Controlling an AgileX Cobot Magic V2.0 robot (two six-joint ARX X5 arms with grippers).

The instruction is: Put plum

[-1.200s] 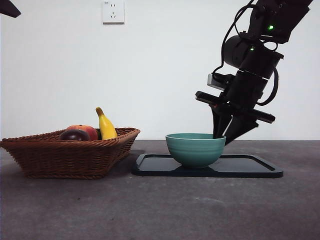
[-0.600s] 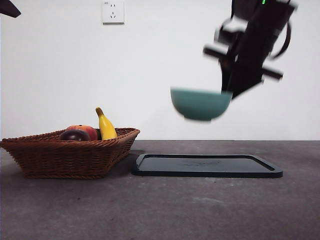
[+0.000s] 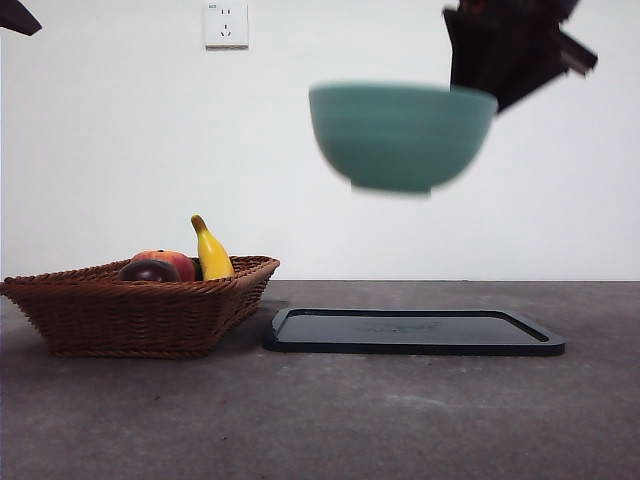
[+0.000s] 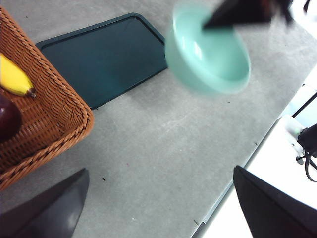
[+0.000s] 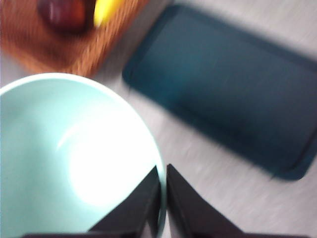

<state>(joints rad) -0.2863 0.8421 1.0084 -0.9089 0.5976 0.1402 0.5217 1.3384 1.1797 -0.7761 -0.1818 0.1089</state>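
The dark maroon plum (image 3: 148, 270) lies in the wicker basket (image 3: 140, 310) at the left, beside a red-orange fruit (image 3: 172, 260) and a yellow banana (image 3: 212, 251). It also shows in the left wrist view (image 4: 7, 119) and, blurred, in the right wrist view (image 5: 62, 12). My right gripper (image 5: 162, 201) is shut on the rim of a teal bowl (image 3: 402, 135) and holds it high in the air above the dark tray (image 3: 415, 330). My left gripper (image 4: 158, 208) is open and empty, high above the table.
The dark tray lies flat on the grey table right of the basket, with nothing on it. A wall socket (image 3: 226, 22) is on the white wall behind. The table's edge (image 4: 237, 173) shows in the left wrist view.
My right gripper has lifted the teal bowl off the tray, up and toward the camera. The basket and fruit have not moved.
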